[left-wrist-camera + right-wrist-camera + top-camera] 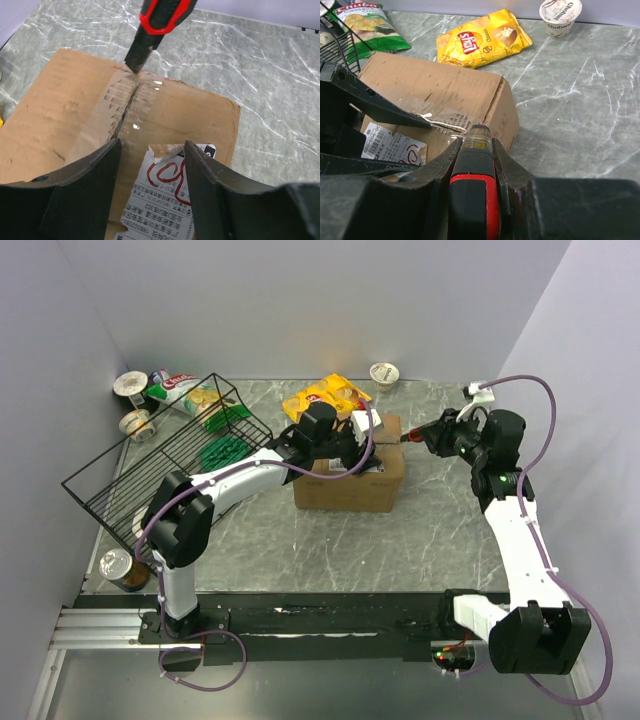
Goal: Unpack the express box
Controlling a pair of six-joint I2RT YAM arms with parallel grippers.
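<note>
The express box [350, 480] is a brown carton in the middle of the table, and its torn white label [165, 195] shows in the left wrist view. My left gripper [348, 445] [152, 145] hovers low over the box top, open, its fingers straddling the label. My right gripper [420, 435] [476, 142] is shut on a red and black utility knife [160, 20] [472, 195]. The knife's tip meets the clear-taped centre seam [131, 95] at the box's right end. The flaps lie closed.
A tilted black wire basket [170, 470] stands to the left. A yellow snack bag [325, 395] [480, 37] lies just behind the box, with a yogurt cup [384, 373] and a green chip bag [185, 390] further back. Cans [125, 570] sit along the left edge.
</note>
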